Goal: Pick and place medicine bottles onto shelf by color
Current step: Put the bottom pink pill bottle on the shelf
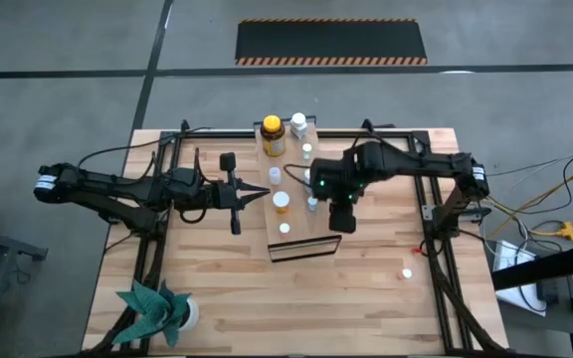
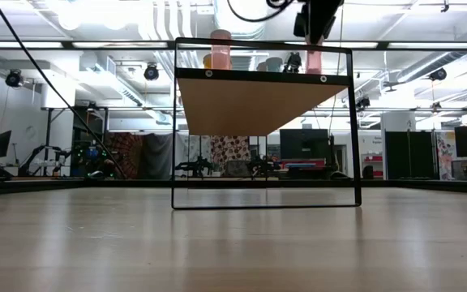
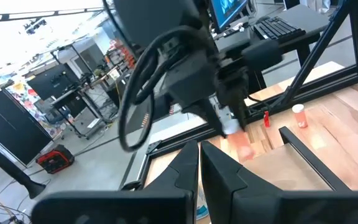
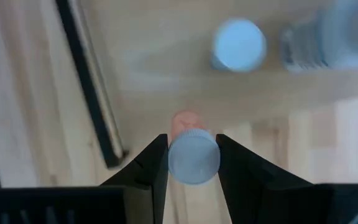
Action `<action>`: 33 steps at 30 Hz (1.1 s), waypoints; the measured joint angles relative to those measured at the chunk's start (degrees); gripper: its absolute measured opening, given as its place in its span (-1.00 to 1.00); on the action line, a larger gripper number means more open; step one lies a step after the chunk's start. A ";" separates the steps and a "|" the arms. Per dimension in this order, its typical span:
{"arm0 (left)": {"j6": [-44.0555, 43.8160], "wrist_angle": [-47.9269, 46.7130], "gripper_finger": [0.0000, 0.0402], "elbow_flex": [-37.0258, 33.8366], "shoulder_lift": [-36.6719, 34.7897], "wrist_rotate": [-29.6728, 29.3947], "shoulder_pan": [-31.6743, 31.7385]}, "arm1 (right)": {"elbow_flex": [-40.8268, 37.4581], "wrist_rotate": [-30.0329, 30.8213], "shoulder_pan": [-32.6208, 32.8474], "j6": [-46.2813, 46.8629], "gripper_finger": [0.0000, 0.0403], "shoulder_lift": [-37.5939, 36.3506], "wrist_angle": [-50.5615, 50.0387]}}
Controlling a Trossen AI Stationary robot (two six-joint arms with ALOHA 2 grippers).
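The shelf [image 1: 318,239], a light-wood board in a black frame, stands mid-table with several medicine bottles on its top. Among them are an amber one with a yellow cap [image 1: 273,134] and an orange one [image 1: 282,202] with a white cap. My right gripper [image 1: 338,214] hangs over the shelf's right side, shut on a white-capped bottle with a pinkish body [image 4: 193,158]. In the low view this bottle [image 2: 313,58] shows just at the shelf's top. My left gripper [image 1: 262,195] waits shut and level at the shelf's left side, holding nothing. My right gripper pinches the bottle's white cap [image 4: 193,158] between its two fingers, one on either side. The fingers come from above, pointing steeply down. The bottle hangs roughly upright below them, its pinkish body [image 4: 185,121] toward the shelf board; whether its base touches the board cannot be told.
A white-capped bottle [image 4: 239,45] stands on the shelf close to the held one. One loose bottle [image 1: 406,271] stands on the table right of the shelf. A green paper plant [image 1: 157,308] sits at the near left corner. Black frame rails run along both table sides.
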 joint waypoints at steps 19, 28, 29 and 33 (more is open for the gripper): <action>-0.17 0.00 -1.00 -0.02 0.00 0.02 0.00 | -0.88 -0.26 2.55 1.35 -0.35 1.47 3.95; -0.11 0.00 -1.00 -0.04 0.00 0.02 0.00 | -1.25 -0.68 3.23 1.45 -0.38 1.57 3.95; -0.11 -0.02 -1.00 -0.04 0.00 0.02 0.02 | -1.25 -0.67 3.22 1.48 -0.38 1.56 4.05; -0.09 -0.01 -1.00 -0.04 0.00 0.02 0.00 | -1.21 -0.69 3.24 1.35 -0.32 1.56 5.16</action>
